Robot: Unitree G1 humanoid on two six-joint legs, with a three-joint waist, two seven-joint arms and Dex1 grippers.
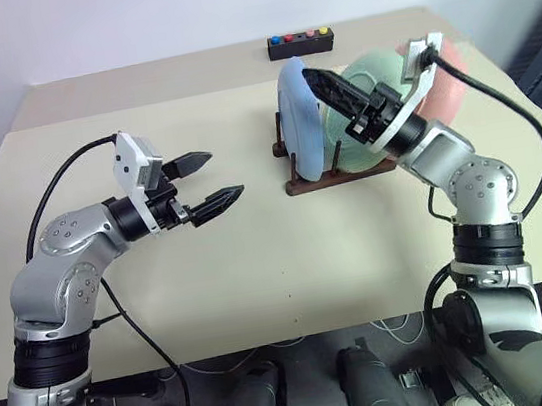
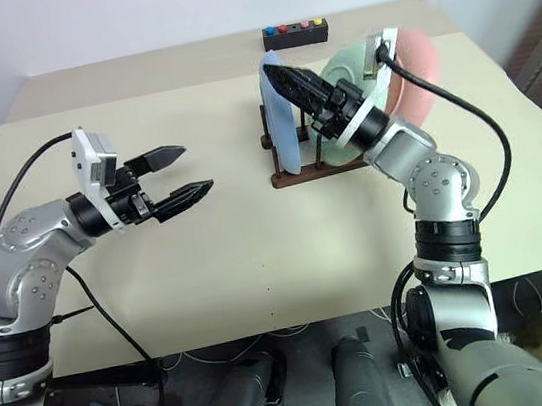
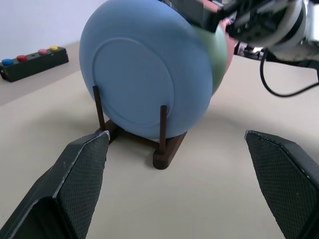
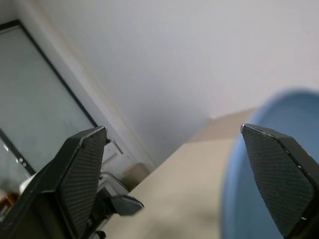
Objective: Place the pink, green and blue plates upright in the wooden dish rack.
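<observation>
Now all three plates upright in rack — left hand wide, right hand wide.

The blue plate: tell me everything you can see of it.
The blue plate is round, matte and light blue, with a shallow rim and a raised ring on its underside. It stands upright on edge at the near-left end of the wooden dish rack, held between thin dark pegs, its underside facing the left hand. The green plate stands right behind it. The right hand hangs open by its top edge; whether a finger touches it cannot be told.
</observation>
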